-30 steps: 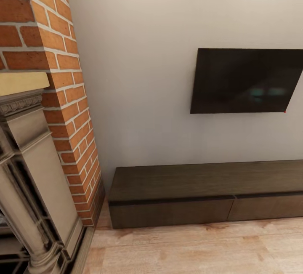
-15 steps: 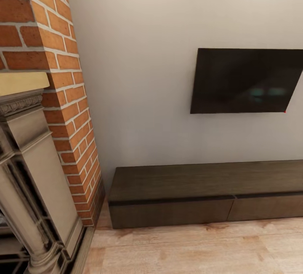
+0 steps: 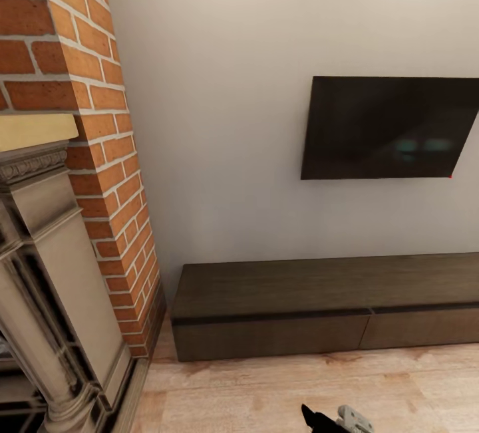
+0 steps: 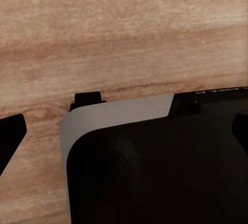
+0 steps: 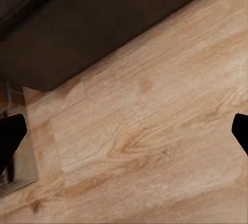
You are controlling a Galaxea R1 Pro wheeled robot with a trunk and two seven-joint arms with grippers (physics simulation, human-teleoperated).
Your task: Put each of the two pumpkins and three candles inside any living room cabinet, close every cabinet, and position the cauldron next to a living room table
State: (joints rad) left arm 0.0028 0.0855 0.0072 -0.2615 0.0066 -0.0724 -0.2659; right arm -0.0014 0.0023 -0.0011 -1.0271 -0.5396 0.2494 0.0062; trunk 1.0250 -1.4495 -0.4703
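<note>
The long low dark brown cabinet [image 3: 319, 306] stands against the white wall, and both drawer fronts in sight are shut flush. Its left end [image 5: 98, 22] also appears in the right wrist view, beyond a stretch of wooden floor. My right gripper [image 5: 124, 136] is open with nothing between its widely spread fingers, and a part of that arm [image 3: 332, 420] pokes in at the head view's bottom edge. My left gripper [image 4: 124, 131] is open too, pointing down at my own dark base [image 4: 155, 172] and the floor. Pumpkins, candles, cauldron and table are out of view.
A brick chimney [image 3: 100, 127] with a carved stone fireplace surround [image 3: 46, 273] stands at the left, close to the cabinet's left end. A dark TV [image 3: 389, 127] hangs on the wall above the cabinet. Light wooden floor [image 3: 279, 393] lies in front.
A part of my right arm has come up into the bottom edge of the head view. The room and the camera have not shifted.
</note>
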